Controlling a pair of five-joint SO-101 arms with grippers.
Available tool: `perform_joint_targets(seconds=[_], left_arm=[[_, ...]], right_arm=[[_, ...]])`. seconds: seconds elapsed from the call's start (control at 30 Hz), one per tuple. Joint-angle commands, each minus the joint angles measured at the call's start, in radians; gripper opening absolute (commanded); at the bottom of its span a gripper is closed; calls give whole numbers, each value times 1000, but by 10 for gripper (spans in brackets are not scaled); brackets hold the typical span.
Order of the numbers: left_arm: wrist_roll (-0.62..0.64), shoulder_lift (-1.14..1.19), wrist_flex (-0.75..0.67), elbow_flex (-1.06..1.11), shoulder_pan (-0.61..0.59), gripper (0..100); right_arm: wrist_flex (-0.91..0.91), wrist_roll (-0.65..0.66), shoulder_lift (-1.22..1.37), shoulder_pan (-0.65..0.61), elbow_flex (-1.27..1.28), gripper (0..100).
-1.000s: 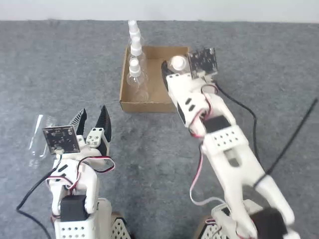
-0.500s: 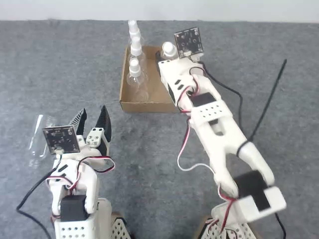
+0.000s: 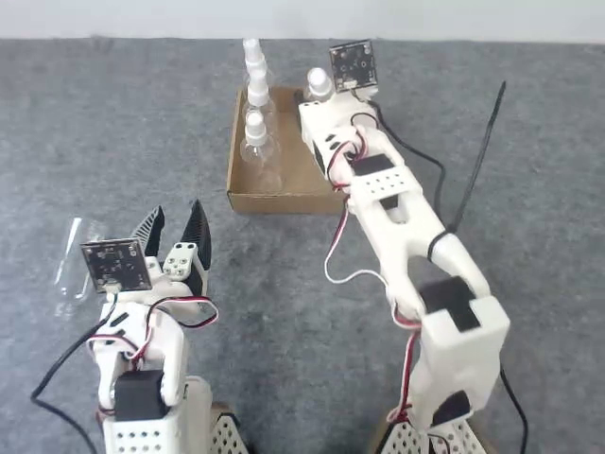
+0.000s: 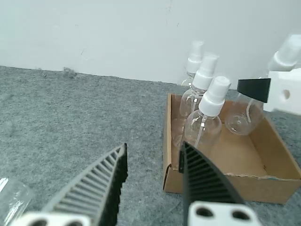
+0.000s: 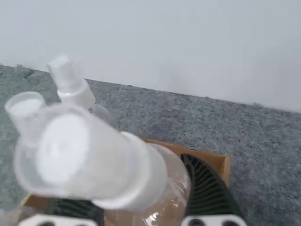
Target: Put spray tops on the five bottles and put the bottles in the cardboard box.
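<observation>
Grey felt tabletop (image 3: 113, 123): right pincer (image 3: 318, 98) grips clear spray-topped bottle (image 3: 319, 83), tilted, over brown cardboard box (image 3: 284, 200); left pincer (image 3: 177, 210) released.

The right arm (image 3: 397, 203) hides most of the held bottle (image 3: 319, 83) and 1 side of the box (image 3: 274, 200). Up close it looks blurry. The lying bottle (image 4: 8, 200) is cut off by an edge.
</observation>
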Motion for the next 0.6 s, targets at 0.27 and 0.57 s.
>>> perform_joint_targets(seconds=[0.27,0.57], left_arm=[[12,-15,-25,-15,-3,166],[12,-15,-25,-13,-3,166]], right_arm=[[-25,-18,125,30,-203,53],[-31,-18,186,28,-224,52]])
